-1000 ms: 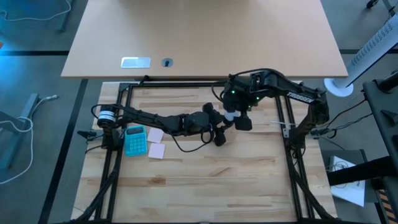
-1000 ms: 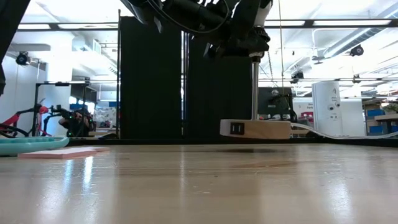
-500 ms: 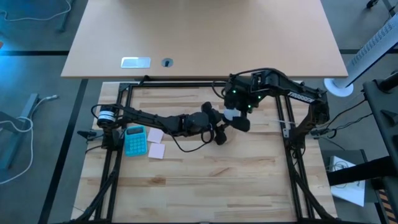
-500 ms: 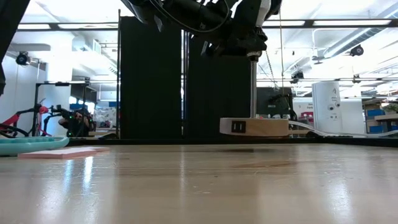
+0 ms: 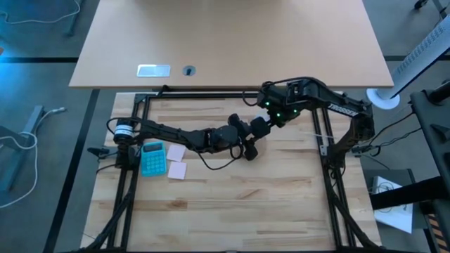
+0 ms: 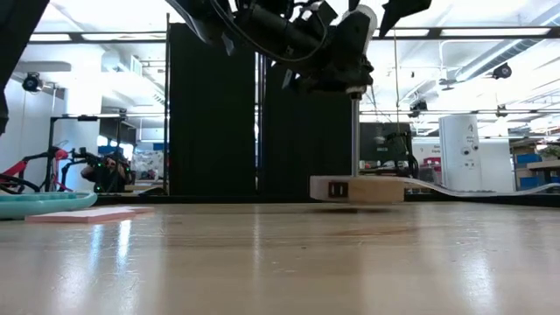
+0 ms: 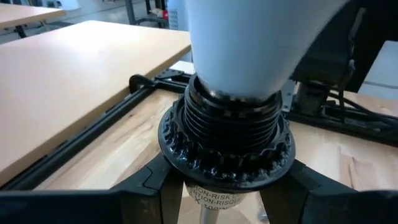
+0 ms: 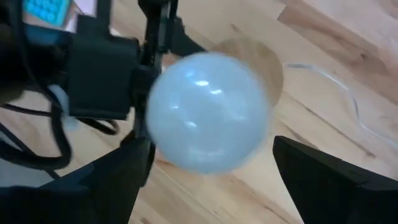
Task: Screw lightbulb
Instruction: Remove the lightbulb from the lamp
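**Right claw back over the bulb, fingers spread**

On the pale wooden table (image 5: 211,211), with the workshop room lit behind it in the low view, a small lamp is being worked on near the middle. The black socket (image 7: 227,140) is clamped at its neck by the left gripper (image 5: 250,143). It is carried on a thin post above the wooden base (image 6: 357,188).

The lightbulb (image 8: 208,112) is seated in the socket's threaded collar, and none of its screw base can be made out in the left wrist view.

A second ago the white glass could be seen from above beside the right gripper (image 5: 261,126). It is now covered by that gripper, which has been brought in over it. The fingers (image 8: 323,180) are held wide on either side of the glass, apart from it.

A fresh grip for another turn is judged to be in preparation. The screwing is judged well advanced.
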Tool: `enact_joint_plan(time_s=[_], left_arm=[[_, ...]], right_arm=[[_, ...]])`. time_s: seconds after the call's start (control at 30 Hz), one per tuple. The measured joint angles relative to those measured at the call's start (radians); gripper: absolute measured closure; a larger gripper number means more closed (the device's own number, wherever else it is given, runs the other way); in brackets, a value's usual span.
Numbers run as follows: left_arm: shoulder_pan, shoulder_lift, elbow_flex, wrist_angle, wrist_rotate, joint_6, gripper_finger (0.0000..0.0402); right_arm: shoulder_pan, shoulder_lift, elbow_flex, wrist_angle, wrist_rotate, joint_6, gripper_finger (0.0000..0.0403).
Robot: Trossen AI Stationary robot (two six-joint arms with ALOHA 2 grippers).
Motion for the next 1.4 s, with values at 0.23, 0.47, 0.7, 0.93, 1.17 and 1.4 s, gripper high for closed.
enact_joint_plan(time_s=[0.23, 0.47, 0.7, 0.93, 1.17, 1.4], left_arm=[[0.003, 0.0, 0.0, 0.025, -0.008, 0.04, 0.0243], [0.007, 0.018, -0.006, 0.039, -0.006, 0.053, 0.0243], [0.007, 0.018, -0.014, 0.07, -0.006, 0.038, 0.0243], [0.007, 0.02, -0.014, 0.069, -0.005, 0.034, 0.0243], [0.009, 0.025, -0.014, 0.069, 0.045, 0.053, 0.0243], [0.006, 0.02, -0.014, 0.041, 0.118, 0.106, 0.0243]], right_arm=[[-0.009, 0.019, -0.001, 0.071, 0.017, 0.045, 0.0061], [-0.032, 0.04, -0.009, 0.051, 0.049, 0.076, 0.0073], [-0.033, 0.04, -0.035, 0.05, 0.037, 0.07, 0.0107], [-0.033, 0.041, -0.054, 0.068, 0.036, 0.052, 0.013], [-0.033, 0.041, -0.059, 0.066, 0.031, -0.234, 0.0143], [-0.033, 0.041, -0.06, 0.032, -0.054, -0.812, 0.0141]])
